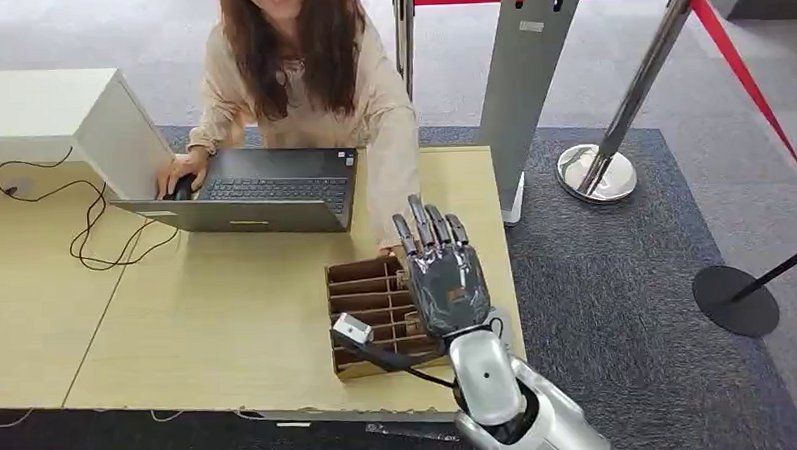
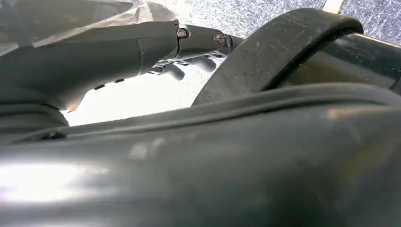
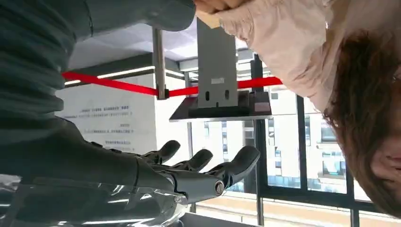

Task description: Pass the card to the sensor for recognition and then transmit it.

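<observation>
My right hand (image 1: 444, 273) is raised over the right part of a brown slotted cardboard box (image 1: 362, 286), its fingers (image 3: 203, 165) stretched out and apart with nothing between them. A small white and grey camera (image 1: 351, 329) on a black arm fixed to my right wrist hovers over the box's left side. A person's sleeve (image 1: 398, 175) reaches down to the box just behind my hand. That person's hand (image 3: 215, 5) holds a small tan piece (image 3: 208, 20) near my thumb (image 3: 142, 14); I cannot tell if it is the card. My left hand (image 2: 189, 52) appears dark and close up, its pose unclear.
A person sits across the wooden table (image 1: 228, 331) at an open laptop (image 1: 263, 190), one hand on a mouse (image 1: 181, 188). A white box (image 1: 61, 117) and black cables (image 1: 95, 236) occupy the far left. Beyond the table's right edge stand a grey kiosk (image 1: 525, 80) and stanchions (image 1: 612, 147) with red belts.
</observation>
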`<state>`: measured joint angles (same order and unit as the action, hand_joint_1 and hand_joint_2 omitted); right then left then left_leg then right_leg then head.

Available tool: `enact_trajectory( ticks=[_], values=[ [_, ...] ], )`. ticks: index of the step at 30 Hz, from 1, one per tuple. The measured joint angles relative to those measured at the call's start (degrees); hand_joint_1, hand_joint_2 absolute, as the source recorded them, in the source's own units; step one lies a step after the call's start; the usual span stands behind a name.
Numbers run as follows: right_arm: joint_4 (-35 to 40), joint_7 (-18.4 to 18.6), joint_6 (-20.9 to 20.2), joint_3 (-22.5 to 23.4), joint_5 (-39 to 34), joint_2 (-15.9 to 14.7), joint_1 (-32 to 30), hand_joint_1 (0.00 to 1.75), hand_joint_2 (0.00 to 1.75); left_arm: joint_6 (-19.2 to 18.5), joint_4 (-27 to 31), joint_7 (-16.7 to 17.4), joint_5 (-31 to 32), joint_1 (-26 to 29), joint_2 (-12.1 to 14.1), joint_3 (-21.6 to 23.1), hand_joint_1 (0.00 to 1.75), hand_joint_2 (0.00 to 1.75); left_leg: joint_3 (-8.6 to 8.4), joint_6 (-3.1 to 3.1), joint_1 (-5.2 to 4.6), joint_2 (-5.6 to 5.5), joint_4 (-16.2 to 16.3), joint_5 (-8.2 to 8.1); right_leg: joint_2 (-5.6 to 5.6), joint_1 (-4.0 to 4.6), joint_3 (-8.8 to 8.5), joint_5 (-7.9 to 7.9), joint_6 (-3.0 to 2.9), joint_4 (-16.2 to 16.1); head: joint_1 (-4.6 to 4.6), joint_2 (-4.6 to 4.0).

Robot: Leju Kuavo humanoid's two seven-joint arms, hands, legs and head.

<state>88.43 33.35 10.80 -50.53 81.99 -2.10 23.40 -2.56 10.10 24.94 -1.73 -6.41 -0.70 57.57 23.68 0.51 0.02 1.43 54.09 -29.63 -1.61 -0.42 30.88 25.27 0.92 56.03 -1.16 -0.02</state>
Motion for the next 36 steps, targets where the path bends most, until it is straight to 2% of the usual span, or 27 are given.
enact_trajectory(
  ticks=[27, 36],
  values=[
    [2.1, 0.4, -1.8, 0.4, 1.9, 0.2, -0.2, 0.45, 1.75, 0.3, 0.0, -0.2, 0.4, 0.0, 0.1, 0.0, 0.0, 0.0, 0.01, 0.0, 0.0, 0.01, 0.0, 0.0, 0.0, 0.0, 0.02, 0.0, 0.0, 0.0, 0.0, 0.0],
    [2.0, 0.0, -1.4, 0.4, 2.5, 0.6, 1.3, 0.45, 1.75, 1.1, 0.0, -2.0, 0.1, 0.1, 0.5, 0.0, 0.0, 0.0, 0.04, 0.0, 0.0, 0.0, 0.0, 0.0, 0.0, 0.0, 0.03, 0.0, 0.0, 0.0, 0.0, 0.0]
  ],
)
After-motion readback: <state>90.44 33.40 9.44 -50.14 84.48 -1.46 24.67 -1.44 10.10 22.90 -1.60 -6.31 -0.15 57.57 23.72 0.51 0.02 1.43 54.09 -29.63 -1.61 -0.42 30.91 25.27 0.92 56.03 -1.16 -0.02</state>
